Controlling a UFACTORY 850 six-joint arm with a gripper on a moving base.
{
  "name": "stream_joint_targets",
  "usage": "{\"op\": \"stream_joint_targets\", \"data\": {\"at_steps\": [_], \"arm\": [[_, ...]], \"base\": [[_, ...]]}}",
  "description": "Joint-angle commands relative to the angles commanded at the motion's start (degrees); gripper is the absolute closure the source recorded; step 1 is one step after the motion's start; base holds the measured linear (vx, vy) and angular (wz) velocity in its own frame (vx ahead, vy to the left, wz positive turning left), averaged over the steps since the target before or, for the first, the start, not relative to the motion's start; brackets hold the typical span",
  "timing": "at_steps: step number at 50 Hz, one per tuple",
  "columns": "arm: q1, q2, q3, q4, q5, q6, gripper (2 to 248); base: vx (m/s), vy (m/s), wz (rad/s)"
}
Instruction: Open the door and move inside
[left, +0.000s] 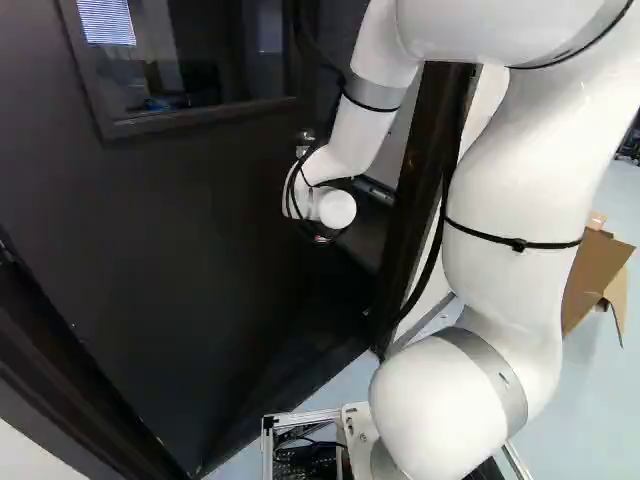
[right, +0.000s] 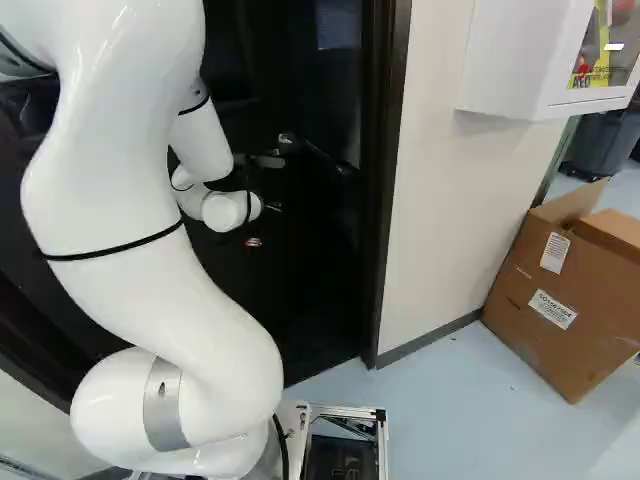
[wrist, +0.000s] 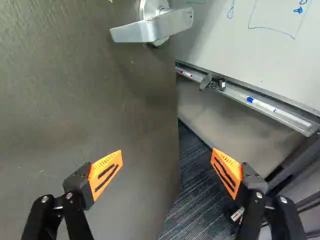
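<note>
Presently, we observe the door (left: 180, 250) ajar ahead of us, its lever handle (wrist: 150, 30) ahead of our gripper (wrist: 167, 157), whose jaws stand wide open, one finger (wrist: 105, 172) before the door's face and the other past its edge. Beyond the door, the tray (wrist: 295, 121) under the whiteboard (wrist: 225, 45) holds markers (wrist: 262, 105); right of the door stands the cardboard box (right: 560, 300), a flap raised, contents hidden. Only the right base view shows us the wall cabinet (right: 510, 60) right of the door; only the wrist view shows the markers and the striped carpet (wrist: 192, 200) past the door's edge.
</note>
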Motion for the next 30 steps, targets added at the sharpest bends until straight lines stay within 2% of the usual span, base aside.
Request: {"op": "stream_joint_targets", "data": {"at_steps": [30], "arm": [[5.1, -2.0, -2.4, 6.6, 0.0, 0.0, 3]], "base": [[0.000, 0.000, 0.000]]}}
